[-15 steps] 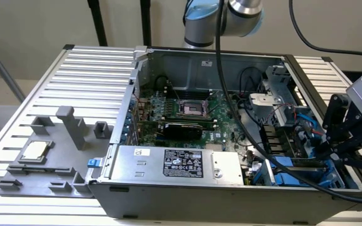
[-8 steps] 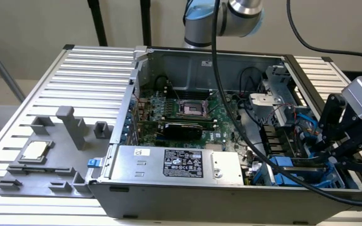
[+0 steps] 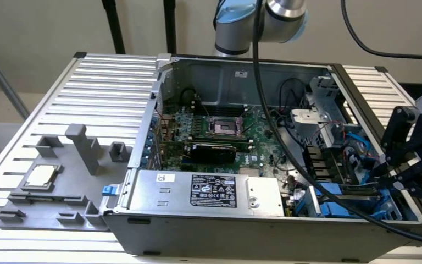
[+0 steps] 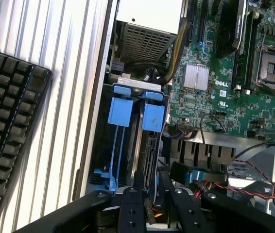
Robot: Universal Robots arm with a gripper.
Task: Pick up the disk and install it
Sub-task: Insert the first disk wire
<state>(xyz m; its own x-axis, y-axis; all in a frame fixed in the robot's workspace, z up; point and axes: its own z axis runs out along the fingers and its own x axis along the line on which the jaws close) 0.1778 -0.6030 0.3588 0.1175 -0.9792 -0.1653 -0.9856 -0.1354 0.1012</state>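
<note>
The disk shows just its edge, and the keyboard is cut off.

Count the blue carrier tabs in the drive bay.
2. One blue tab stands on the case wall's side of the drive bay, the second blue tab right beside it, toward the motherboard. Others may be hidden deeper in the bay.

I count one open computer case on one ribbed desk. Inside the case I see one power supply box, one motherboard with one processor socket, and two blue carrier tabs side by side. Outside it, one grey fixture tray carries one square chip, and there is one keyboard. My one claw has two fingers.
</note>
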